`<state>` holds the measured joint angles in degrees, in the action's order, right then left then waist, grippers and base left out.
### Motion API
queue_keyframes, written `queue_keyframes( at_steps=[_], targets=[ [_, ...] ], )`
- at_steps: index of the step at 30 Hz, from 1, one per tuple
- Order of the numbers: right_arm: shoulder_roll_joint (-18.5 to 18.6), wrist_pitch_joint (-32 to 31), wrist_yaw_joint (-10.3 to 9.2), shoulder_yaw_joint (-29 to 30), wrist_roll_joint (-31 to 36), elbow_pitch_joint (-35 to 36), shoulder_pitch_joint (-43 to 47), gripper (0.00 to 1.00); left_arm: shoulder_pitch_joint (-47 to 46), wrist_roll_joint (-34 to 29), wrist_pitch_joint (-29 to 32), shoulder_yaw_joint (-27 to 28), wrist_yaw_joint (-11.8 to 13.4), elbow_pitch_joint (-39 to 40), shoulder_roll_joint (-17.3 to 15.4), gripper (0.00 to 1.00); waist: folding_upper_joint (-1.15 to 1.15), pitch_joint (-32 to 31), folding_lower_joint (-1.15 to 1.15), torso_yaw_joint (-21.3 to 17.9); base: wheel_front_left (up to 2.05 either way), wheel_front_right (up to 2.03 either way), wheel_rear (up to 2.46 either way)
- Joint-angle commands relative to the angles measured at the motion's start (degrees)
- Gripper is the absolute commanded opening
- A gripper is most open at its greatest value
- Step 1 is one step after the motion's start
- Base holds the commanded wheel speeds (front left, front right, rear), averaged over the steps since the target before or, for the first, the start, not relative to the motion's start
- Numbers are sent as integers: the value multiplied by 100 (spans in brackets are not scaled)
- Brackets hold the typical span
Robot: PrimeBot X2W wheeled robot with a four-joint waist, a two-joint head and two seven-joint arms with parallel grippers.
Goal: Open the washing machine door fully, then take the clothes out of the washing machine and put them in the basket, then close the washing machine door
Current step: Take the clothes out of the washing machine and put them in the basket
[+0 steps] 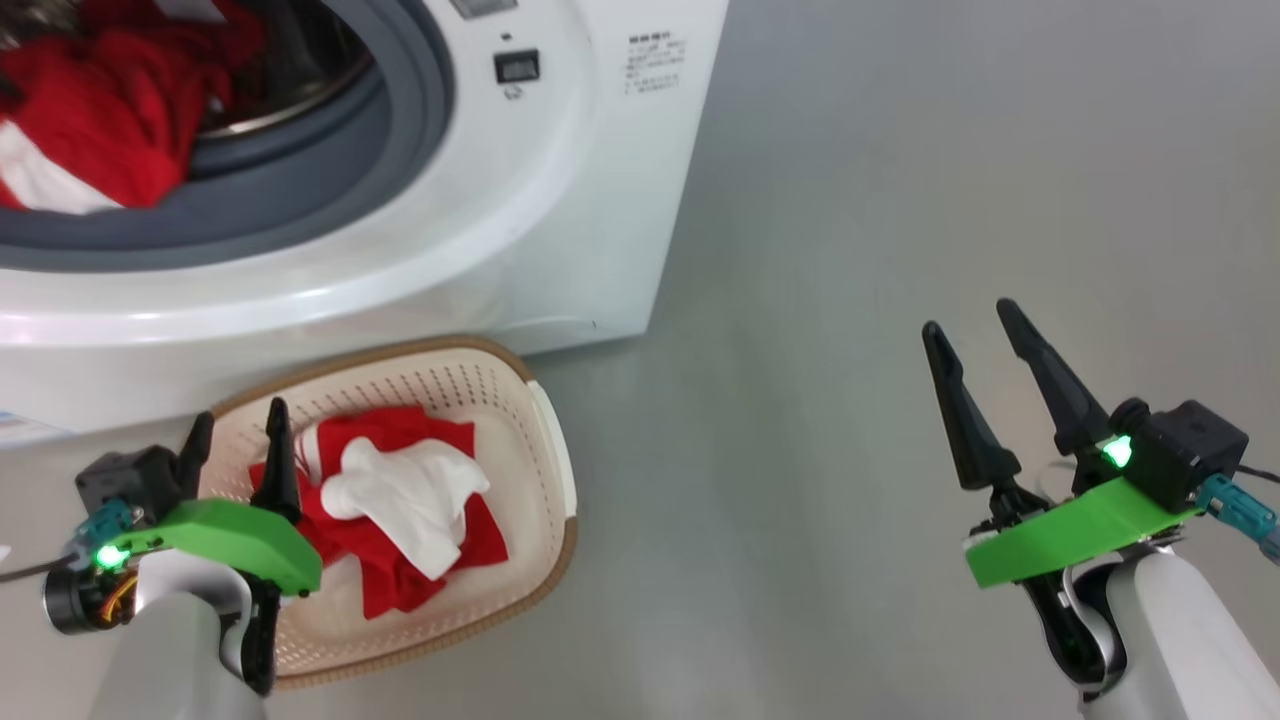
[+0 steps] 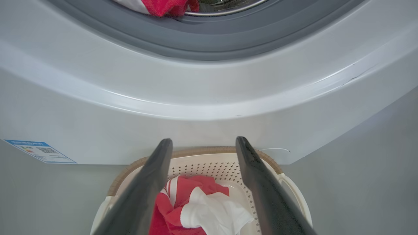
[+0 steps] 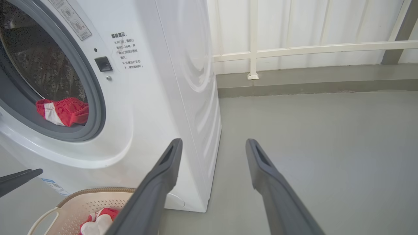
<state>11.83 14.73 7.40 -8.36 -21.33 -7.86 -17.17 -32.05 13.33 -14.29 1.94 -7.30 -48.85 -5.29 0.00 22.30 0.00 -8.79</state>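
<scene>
Clothes (image 1: 100, 120): red-and-white bundle low in the washing machine (image 1: 560, 200) drum, slumped against the grey gasket (image 1: 400, 150). A second red-and-white heap lies in the basket (image 1: 555, 480).
Basket: on the floor directly below the washing machine's mouth, close against its front panel. Can't tell if they touch.
Drum mouth: uncovered, so you have straight access.
Left gripper (image 1: 240, 412): released, fingers spread, nothing between them. It hovers over the basket, in front of the washing machine.
Right gripper (image 1: 968, 317): released and empty, over bare floor well clear of the washing machine's front corner.
Handling: my read is light, soft, limp fabric. It will drape and stretch rather than lift as one piece. Not fragile, not slippery.
Grab point: go for the raised red fold nearest the gasket, not the thin white edge. Bite deep so you catch several layers.
Risk: the trailing end could drag on the gasket lip, or a loose piece could drop short of the basket. Lift clear of the washing machine's rim before you swing down.
</scene>
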Motion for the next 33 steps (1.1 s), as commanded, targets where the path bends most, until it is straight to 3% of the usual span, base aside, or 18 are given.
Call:
queue_keyframes(
  at_steps=[1, 33],
  targets=[
    [79, 27, 9, -82, 7, 111, 175, 100, 180, -50, -71, 176, -16, 219, -138, 100, 0, -283, 0, 128, 0, 0, 0],
    [316, 27, 9, 128, -8, 133, 1279, 100, 2699, -231, -71, 311, -18, 3856, 163, 100, 0, -1599, 0, 404, 0, 0, 0]
  ],
)
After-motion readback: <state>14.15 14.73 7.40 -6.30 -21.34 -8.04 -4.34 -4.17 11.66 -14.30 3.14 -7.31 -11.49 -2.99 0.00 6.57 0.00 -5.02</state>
